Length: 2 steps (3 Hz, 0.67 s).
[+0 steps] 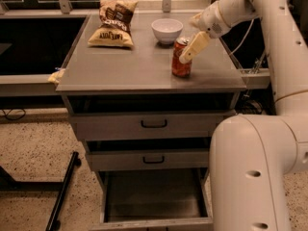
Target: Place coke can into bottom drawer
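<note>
The coke can stands upright on the grey cabinet top, right of centre, just in front of a white bowl. My gripper reaches down from the upper right and its tip sits at the can's top right edge, at or very near touching it. The bottom drawer is pulled open at the foot of the cabinet, and its plain grey inside holds nothing. The two drawers above it, with black handles, are shut.
A white bowl stands behind the can. A chip bag lies at the back left of the top. My arm's white elbow fills the lower right beside the open drawer. A black leg slants across the floor at left.
</note>
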### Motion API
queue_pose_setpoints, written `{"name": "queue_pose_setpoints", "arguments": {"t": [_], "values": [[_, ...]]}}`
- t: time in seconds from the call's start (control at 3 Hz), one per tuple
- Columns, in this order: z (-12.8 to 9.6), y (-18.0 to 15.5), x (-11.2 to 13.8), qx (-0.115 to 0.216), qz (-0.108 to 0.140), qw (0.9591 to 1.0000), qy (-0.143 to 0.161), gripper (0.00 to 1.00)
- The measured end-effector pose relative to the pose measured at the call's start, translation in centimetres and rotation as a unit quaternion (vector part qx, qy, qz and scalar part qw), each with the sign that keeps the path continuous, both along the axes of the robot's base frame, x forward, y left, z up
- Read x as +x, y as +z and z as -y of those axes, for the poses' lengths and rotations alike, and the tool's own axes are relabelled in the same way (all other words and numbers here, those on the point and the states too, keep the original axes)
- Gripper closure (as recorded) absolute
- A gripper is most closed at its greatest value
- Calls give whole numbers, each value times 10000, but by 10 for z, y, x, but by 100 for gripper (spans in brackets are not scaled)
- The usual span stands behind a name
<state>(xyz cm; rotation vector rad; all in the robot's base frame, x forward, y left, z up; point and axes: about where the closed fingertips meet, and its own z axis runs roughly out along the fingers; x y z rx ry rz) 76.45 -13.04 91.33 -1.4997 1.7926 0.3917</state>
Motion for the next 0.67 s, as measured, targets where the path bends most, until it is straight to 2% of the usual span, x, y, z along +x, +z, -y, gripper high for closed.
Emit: {"name": "queue_pose_setpoints", "arguments": {"t": [0.33,0.67], "values": [[-25,-17,8,217,-215,9995,117,0],[-45,-33,8,279,-478,9981,259,0]]}}
